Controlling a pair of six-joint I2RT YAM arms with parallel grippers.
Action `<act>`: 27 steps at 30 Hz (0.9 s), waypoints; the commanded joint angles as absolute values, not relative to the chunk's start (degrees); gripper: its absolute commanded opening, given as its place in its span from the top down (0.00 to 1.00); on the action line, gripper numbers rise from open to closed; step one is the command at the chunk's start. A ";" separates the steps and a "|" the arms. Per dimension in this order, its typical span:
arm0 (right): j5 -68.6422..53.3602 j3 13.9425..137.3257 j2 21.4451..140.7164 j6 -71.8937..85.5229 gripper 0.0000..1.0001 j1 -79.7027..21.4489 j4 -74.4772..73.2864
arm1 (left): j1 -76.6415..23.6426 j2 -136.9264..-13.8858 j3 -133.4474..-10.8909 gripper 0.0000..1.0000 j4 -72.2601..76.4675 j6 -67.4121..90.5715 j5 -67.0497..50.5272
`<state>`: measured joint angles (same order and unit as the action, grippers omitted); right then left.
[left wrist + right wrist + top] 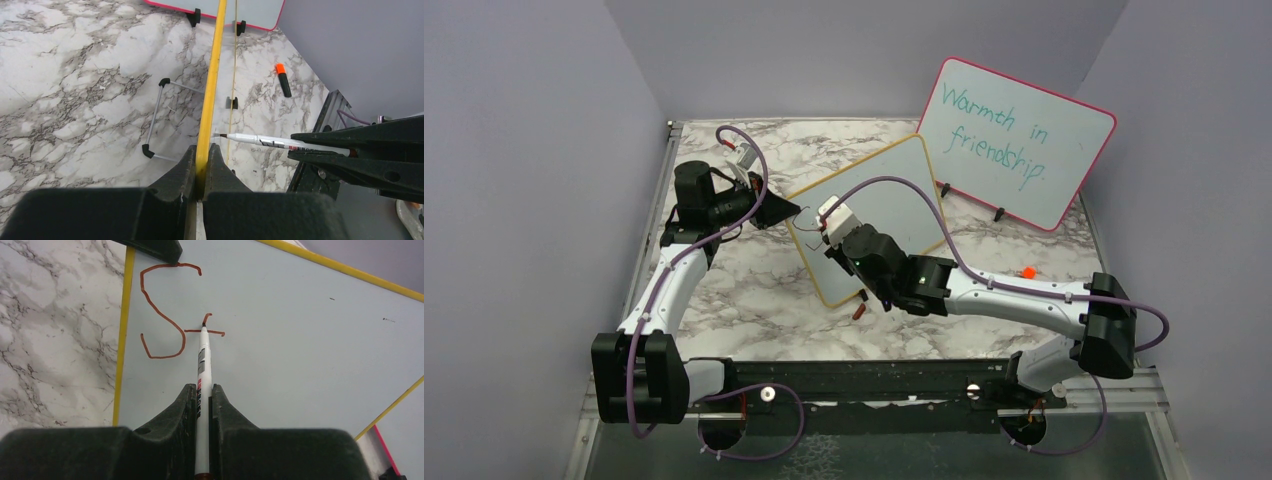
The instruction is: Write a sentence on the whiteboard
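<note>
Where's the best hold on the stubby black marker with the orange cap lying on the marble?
Grip the black marker with the orange cap across the middle of its black barrel, coming straight down from above and closing across its width. It lies flat on the marble table with bare surface along both sides; a sideways approach would probably roll it.

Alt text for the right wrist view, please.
The right gripper holds a white marker tip-down on the yellow-framed whiteboard, partway through a red-brown "t" after an "S". Marble table shows at left.
</note>
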<state>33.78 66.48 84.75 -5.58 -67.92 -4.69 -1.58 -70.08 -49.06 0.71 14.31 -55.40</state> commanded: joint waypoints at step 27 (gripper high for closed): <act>28.64 63.74 84.21 -1.61 0.99 -67.85 -12.91 | -2.20 -71.80 -48.69 1.00 -3.35 8.57 -48.74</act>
